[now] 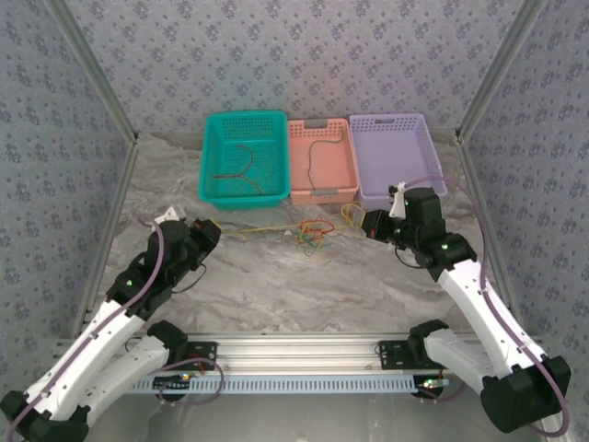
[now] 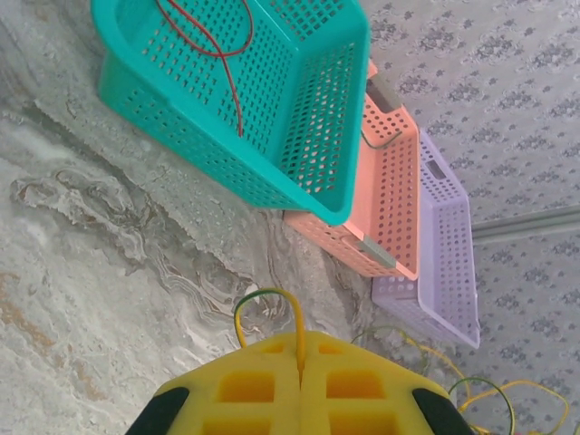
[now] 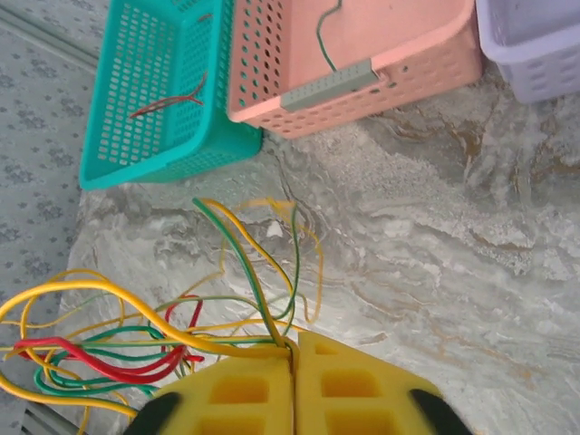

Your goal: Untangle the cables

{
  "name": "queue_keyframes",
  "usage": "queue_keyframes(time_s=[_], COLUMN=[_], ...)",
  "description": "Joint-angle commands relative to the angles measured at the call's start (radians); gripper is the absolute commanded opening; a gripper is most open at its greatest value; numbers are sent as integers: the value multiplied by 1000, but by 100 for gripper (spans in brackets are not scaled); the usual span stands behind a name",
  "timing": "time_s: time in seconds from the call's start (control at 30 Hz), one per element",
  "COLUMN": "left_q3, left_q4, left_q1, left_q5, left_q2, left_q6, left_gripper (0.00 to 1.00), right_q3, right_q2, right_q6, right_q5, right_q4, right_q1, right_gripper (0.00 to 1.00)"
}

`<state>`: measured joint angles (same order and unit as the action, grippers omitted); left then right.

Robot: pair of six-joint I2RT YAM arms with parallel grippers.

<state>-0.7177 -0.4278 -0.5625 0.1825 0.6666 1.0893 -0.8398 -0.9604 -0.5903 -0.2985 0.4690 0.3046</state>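
I read the left gripper (image 2: 301,343) and the right gripper (image 3: 293,343) each clamped shut on strands of the cables (image 1: 313,231), whose tangle hangs in the air between them, near the pink basket (image 1: 323,195).

Cables (image 3: 100,358) cut off at the right wrist view's left edge

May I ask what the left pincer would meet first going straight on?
The left pincer would first meet the yellow cable loop it grips; beyond, probably the corner of the teal basket, depth unclear.
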Motion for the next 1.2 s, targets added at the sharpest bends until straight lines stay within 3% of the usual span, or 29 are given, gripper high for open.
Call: queue_keyframes(time_s=[0.0, 0.07, 0.1, 0.3, 0.47, 0.63, 0.9, 1.17], left_q3=[-58, -88, -102, -210, -308, -447, -658, -732], left_q4=[4, 58, 84, 130, 121, 70, 7, 1], left_q1=[30, 28, 28, 0, -36, -58, -81, -90], left_q5=[2, -71, -105, -213, -245, -285, -341, -373], left_q2=[37, 72, 90, 191, 227, 253, 320, 379], left_q6=[-117, -147, -161, -224, -273, -309, -388, -396], left_gripper=[0, 0, 0, 0, 0, 0, 0, 0], right_q3=[29, 54, 63, 74, 65, 7, -27, -124], right_q2=[-30, -11, 6, 58, 16, -155, -285, -268], right_q6=[3, -5, -5, 37, 78, 124, 133, 233], right_q5=[114, 114, 116, 102, 126, 114, 54, 164], right_q4=[46, 27, 19, -24, -169, -296, -541, -626], right_q1=[-32, -30, -25, 37, 238, 374, 473, 601], right_gripper=[26, 43, 47, 46, 45, 45, 58, 69])
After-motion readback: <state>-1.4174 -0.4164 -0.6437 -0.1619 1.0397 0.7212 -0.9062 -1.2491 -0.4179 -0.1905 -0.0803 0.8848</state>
